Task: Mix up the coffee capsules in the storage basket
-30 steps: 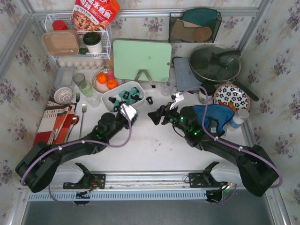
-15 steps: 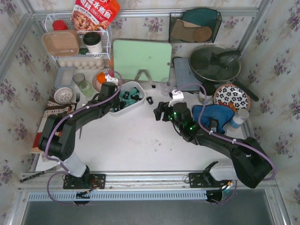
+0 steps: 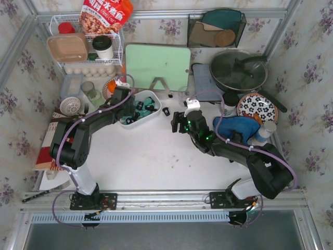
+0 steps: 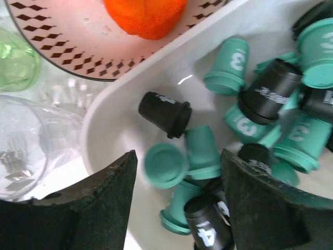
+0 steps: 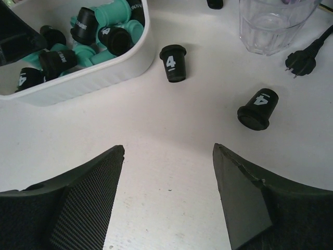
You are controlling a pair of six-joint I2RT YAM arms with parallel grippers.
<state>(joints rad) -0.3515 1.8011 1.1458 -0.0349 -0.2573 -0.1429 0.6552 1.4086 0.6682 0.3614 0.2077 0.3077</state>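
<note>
The left wrist view is showing the left tool (image 4: 177, 208) hanging open over teal and black coffee capsules (image 4: 200, 151) jumbled in the storage basket (image 4: 117, 125). The right wrist view is adding two black strays (image 5: 173, 62) lying on the tabletop (image 5: 156, 130) beyond the open, empty right tool (image 5: 167, 166).

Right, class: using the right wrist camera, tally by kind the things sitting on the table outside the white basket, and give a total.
Black coffee capsules: 2
Clear glass: 1
Black plug: 1
Total: 4
A dark thing cut off at the top edge is left out; I cannot tell what it is.
</note>
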